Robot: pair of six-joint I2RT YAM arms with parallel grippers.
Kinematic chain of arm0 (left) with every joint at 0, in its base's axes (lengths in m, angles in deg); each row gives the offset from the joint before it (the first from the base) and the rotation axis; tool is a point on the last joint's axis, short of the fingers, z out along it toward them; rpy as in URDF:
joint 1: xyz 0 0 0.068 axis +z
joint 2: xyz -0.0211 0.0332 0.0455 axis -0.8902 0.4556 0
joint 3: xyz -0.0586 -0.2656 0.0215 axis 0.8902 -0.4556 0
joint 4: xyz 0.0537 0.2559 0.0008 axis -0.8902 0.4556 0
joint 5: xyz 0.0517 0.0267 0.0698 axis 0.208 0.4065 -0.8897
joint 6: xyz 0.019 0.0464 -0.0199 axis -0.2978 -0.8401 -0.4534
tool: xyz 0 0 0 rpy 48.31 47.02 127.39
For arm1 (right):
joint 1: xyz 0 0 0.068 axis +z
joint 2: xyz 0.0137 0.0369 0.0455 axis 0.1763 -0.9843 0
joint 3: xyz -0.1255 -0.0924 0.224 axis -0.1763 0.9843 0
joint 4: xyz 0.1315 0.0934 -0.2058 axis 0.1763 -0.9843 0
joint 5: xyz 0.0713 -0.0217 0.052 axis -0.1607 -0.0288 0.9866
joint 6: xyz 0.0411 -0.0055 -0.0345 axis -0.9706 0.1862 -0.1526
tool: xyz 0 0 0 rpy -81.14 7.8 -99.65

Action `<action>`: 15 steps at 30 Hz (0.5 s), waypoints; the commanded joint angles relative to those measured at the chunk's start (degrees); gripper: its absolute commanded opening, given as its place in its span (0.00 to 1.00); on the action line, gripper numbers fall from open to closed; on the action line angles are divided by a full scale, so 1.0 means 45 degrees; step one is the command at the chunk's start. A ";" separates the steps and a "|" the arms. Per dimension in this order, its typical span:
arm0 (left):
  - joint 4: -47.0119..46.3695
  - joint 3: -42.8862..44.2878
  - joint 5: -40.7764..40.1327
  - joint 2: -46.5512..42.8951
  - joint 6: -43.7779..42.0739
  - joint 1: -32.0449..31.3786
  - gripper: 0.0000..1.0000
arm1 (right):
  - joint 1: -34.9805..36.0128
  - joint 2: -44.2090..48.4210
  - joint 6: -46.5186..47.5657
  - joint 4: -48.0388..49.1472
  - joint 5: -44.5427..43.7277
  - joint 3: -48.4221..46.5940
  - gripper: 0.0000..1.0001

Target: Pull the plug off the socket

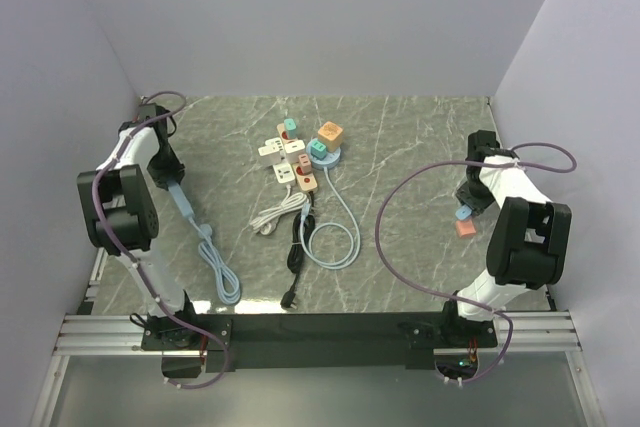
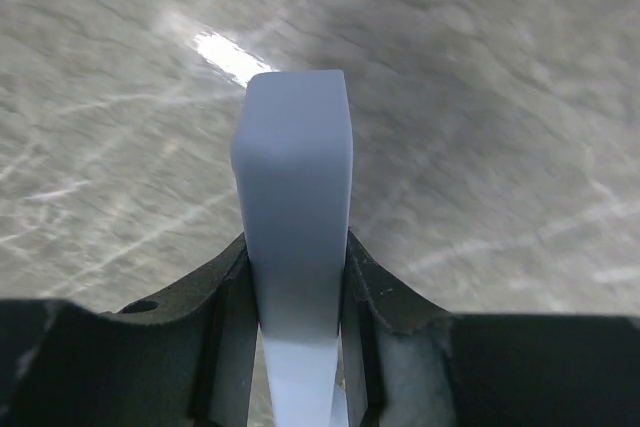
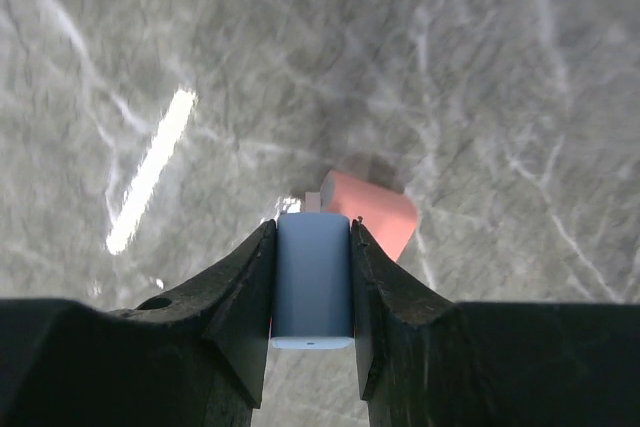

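L tool (image 1: 176, 187) holds blue strip (image 1: 188, 210), R tool (image 1: 467, 206) blue plug (image 1: 463, 214).

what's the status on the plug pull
Left hand shut on blue power strip. Right hand shut on blue plug, apart from strip. Pink plug on table beside it.

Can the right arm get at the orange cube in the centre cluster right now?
Probably not yet. The right gripper is shut on a blue plug, so its jaws are taken. The path over to the orange cube itself looks free.
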 commanded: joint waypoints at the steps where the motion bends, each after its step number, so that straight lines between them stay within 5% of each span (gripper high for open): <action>1: 0.0355 0.0724 -0.1503 0.0304 -0.0043 -0.0049 0.01 | -0.0073 0.0030 -0.0628 -0.0622 -0.1757 -0.0774 0.11; 15: 0.0218 0.0685 -0.1992 0.1009 0.0602 -0.0087 0.67 | -0.0073 -0.0653 -0.0628 -0.0310 -0.1290 -0.0813 0.32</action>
